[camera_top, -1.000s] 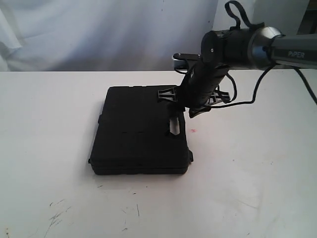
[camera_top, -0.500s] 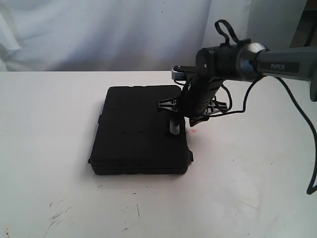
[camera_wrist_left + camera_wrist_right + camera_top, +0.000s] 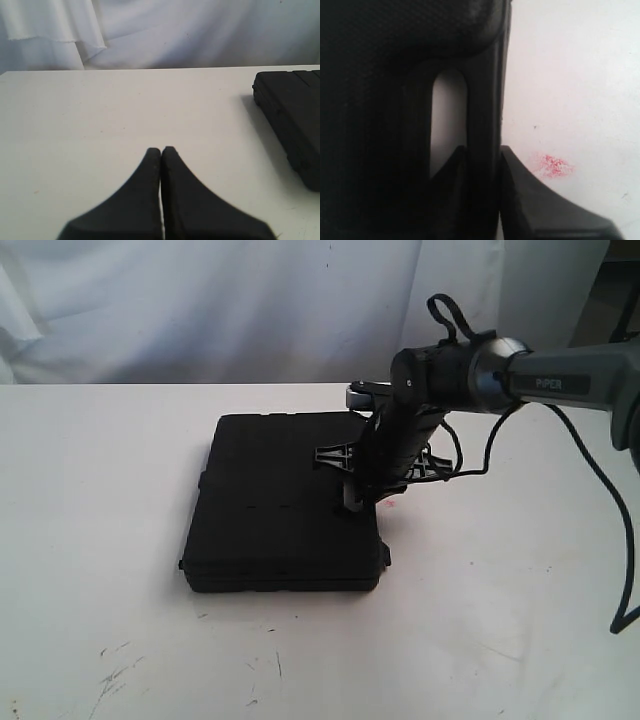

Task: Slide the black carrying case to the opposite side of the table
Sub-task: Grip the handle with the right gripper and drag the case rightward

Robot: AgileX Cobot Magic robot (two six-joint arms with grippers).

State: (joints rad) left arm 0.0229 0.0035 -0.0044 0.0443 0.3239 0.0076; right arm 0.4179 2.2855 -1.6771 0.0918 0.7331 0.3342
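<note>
The black carrying case (image 3: 280,500) lies flat on the white table (image 3: 100,490), left of the middle. My right gripper (image 3: 358,502) reaches down onto the case's right edge. In the right wrist view its two fingers stand on either side of the case's handle bar (image 3: 482,100), one inside the handle slot (image 3: 447,115) and one outside it, and both touch the bar. The right gripper (image 3: 482,150) is shut on that handle. My left gripper (image 3: 161,149) is shut on nothing above bare table, with the case's end (image 3: 295,115) off to one side. The exterior view does not show it.
A small red spot (image 3: 552,165) marks the table just beside the handle. Dark scuff marks (image 3: 115,670) lie near the front edge. A white curtain (image 3: 200,300) hangs behind the table. The right arm's cable (image 3: 600,490) loops over the right side.
The right arm has come down and a little to the left. Its gripper now covers part of the handle slot that showed white before. The case has not moved.
</note>
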